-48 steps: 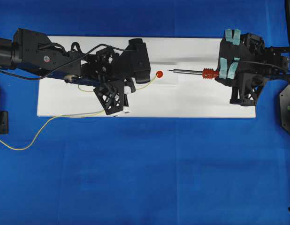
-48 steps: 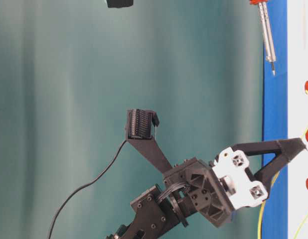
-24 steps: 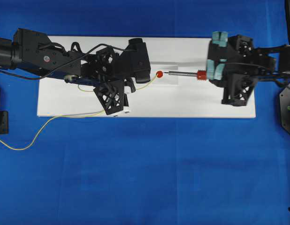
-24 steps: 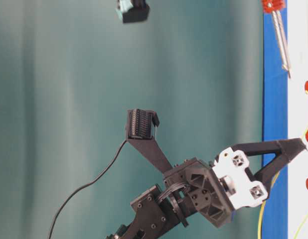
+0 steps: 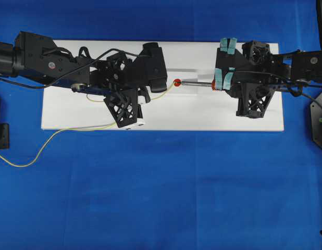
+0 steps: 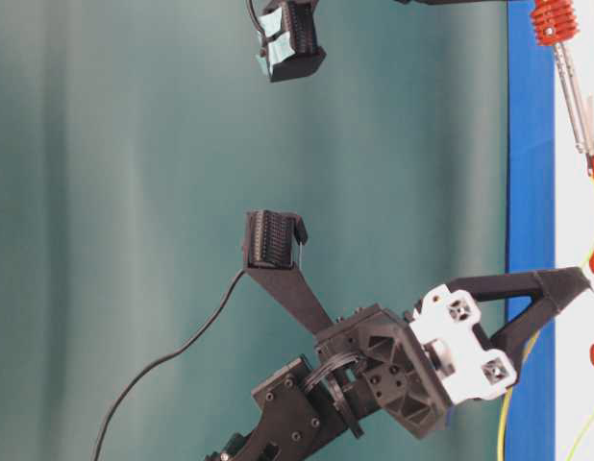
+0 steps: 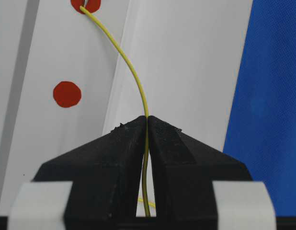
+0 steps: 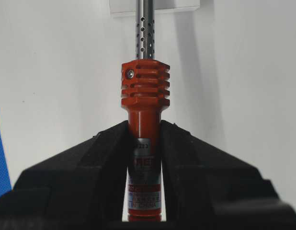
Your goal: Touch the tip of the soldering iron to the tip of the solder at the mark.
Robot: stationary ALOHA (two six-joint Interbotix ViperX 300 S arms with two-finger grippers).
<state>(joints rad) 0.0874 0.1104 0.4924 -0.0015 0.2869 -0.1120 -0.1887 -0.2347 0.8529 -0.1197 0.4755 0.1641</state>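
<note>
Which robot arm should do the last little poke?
Probably the right gripper: it clamps the soldering iron, whose tip sits at the red mark. The left gripper just pins the solder there.

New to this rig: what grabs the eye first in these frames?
Probably the soldering iron with its red-orange collar, shut in the right gripper over the white board, its tip at the red mark mid-board. Next, the thin yellow solder pinched in the left gripper, arcing up to that same mark, against the white board.
</note>
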